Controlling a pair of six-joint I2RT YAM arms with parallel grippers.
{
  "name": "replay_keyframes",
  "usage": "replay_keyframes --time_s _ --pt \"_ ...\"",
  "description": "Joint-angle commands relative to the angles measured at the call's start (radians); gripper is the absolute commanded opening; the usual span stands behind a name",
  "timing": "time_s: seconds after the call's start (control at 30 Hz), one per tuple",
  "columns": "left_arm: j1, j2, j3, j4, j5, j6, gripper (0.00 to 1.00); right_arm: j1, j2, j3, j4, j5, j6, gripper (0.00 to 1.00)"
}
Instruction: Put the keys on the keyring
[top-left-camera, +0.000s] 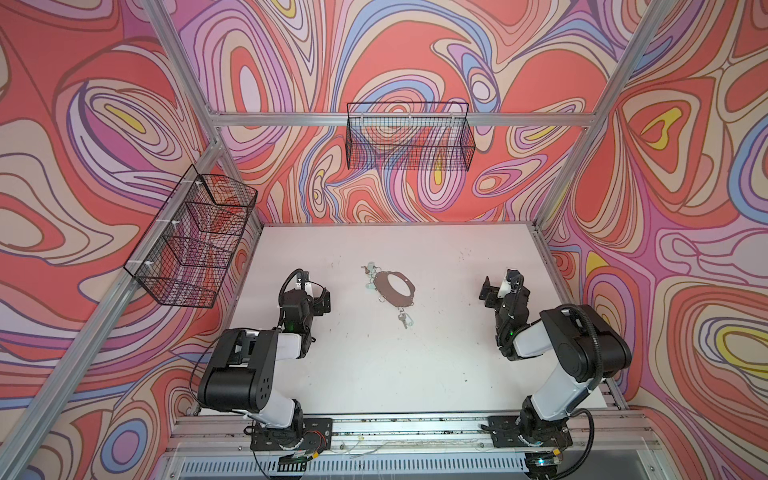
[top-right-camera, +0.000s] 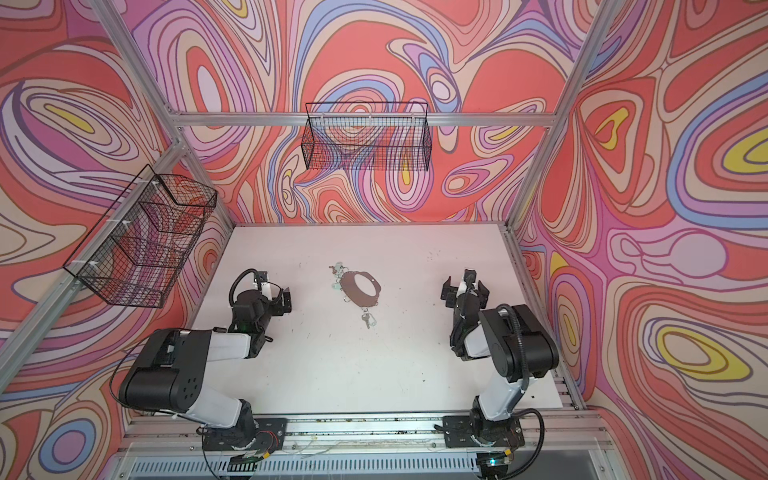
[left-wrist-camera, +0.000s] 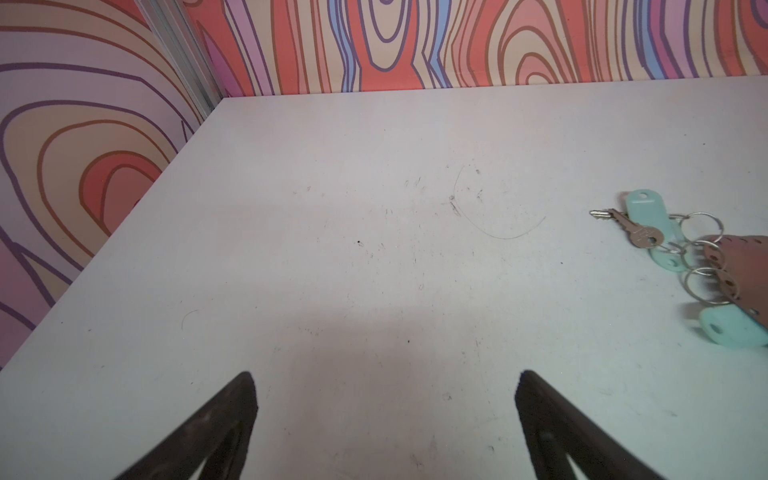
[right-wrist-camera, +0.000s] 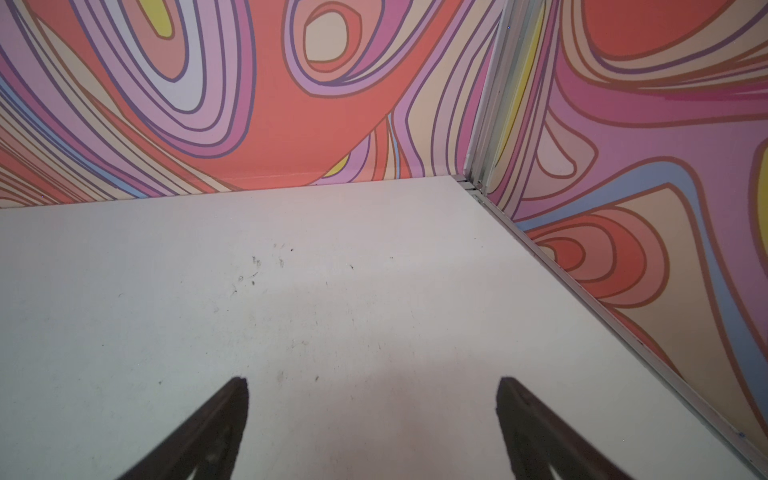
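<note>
Left fingers (left-wrist-camera: 232, 415) and right fingers (right-wrist-camera: 224, 415) are spread wide and empty, so go slowly to the keys (top-left-camera: 405, 320) just beside the keyring (top-left-camera: 397, 301) mid tabletop (top-left-camera: 374, 374) and pinch one by its head.

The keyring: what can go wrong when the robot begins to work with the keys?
1. The keys lie flat, mixed with teal tags beside the keyring; the open left end effector may pinch a tag or several things at once.
2. The keyring lies loose on the table; a push could slide it away.
</note>
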Motion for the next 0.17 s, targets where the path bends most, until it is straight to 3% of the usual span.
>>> replay_keyframes --time_s 0.0,0.13 --pt "0.007 0.003 -0.005 0.041 0.014 0.006 1.0 -0.003 -0.007 0.008 0.003 0.004 0.001 0.98" --pt "0.007 0.004 -0.005 0.043 0.014 0.007 1.0 -0.002 -0.009 0.007 0.003 0.003 0.001 0.98"
